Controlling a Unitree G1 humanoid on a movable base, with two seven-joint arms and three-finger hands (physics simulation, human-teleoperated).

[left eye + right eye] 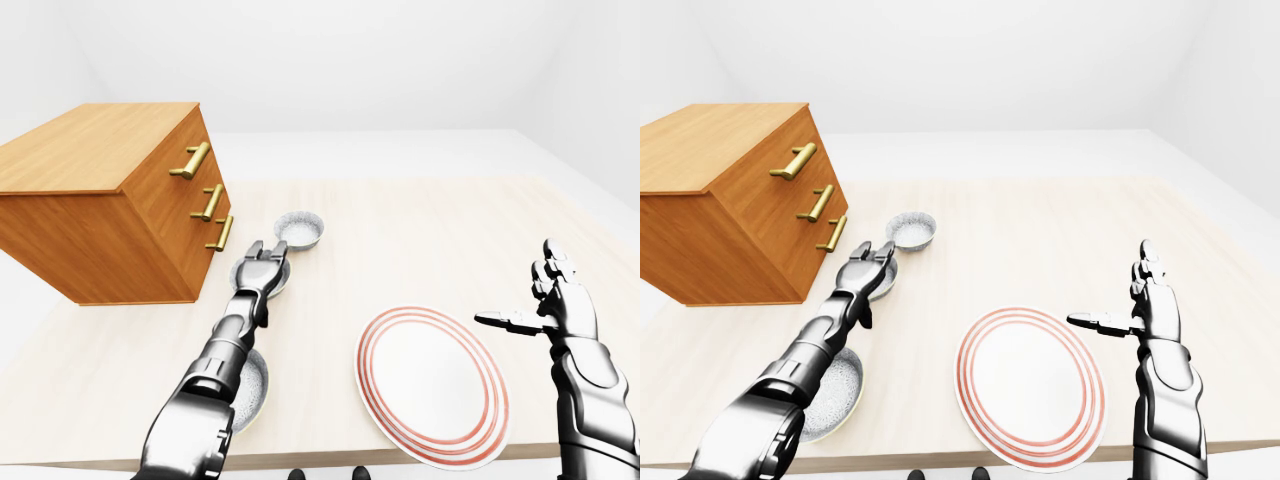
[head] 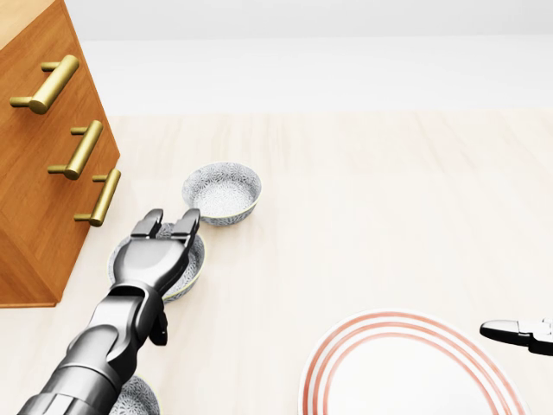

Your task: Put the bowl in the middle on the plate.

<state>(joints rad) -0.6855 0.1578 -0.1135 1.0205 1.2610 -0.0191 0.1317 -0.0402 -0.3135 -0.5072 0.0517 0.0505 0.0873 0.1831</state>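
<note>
Three grey speckled bowls lie in a row on the pale wooden table [image 2: 371, 190]. The middle bowl [image 2: 196, 262] is mostly covered by my left hand [image 2: 170, 224], whose fingers [image 2: 188, 223] stretch open over its far rim. Whether they touch the bowl I cannot tell. The far bowl [image 2: 222, 192] sits just beyond the fingertips. The near bowl [image 1: 250, 385] lies under my left forearm. The white plate with red rings [image 2: 410, 367] lies at the bottom right of the head view. My right hand [image 1: 530, 300] hovers open beside the plate's right edge, holding nothing.
A wooden drawer chest [image 2: 34, 173] with brass handles [image 2: 82, 149] stands close to the left of the bowls. The table's near edge [image 1: 330, 462] runs just below the plate and the near bowl.
</note>
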